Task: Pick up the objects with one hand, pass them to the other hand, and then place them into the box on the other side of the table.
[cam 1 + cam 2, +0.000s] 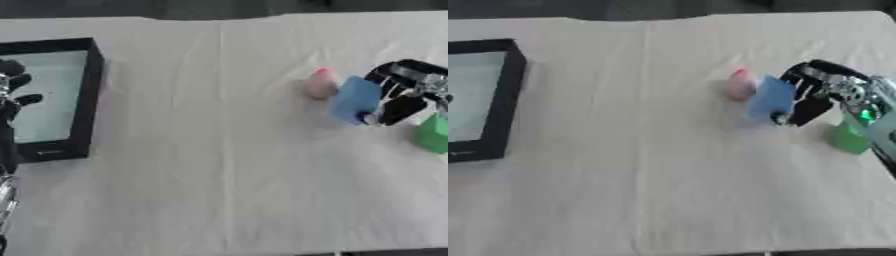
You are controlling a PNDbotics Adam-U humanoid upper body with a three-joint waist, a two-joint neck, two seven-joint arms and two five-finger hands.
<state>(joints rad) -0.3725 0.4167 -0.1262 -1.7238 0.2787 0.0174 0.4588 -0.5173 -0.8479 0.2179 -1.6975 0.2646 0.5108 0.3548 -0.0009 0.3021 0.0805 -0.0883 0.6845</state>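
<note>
Nearest us, our left hand (10,95) rises at the left edge of the left eye view, fingers relaxed and pointing sideways to the right, holding nothing, in front of the black box (87,100), which sits on the left side of the cloth-covered table (227,165). The box has a pale floor, and we see nothing inside it. On the right side, well apart from the box, a green block (849,139) stands near the table's right edge, just beside our right arm. A little farther back, our right hand (815,95) comes in from the right with its fingers curled round the right side of a blue block (770,100), which is tilted; we cannot tell whether the block is off the cloth. Just beside the blue block on its left, and slightly farther, a small pink object (739,84) stands on the cloth, seemingly touching the block's upper corner. Beyond it the cloth runs to the table's far edge, where the background is dark.
</note>
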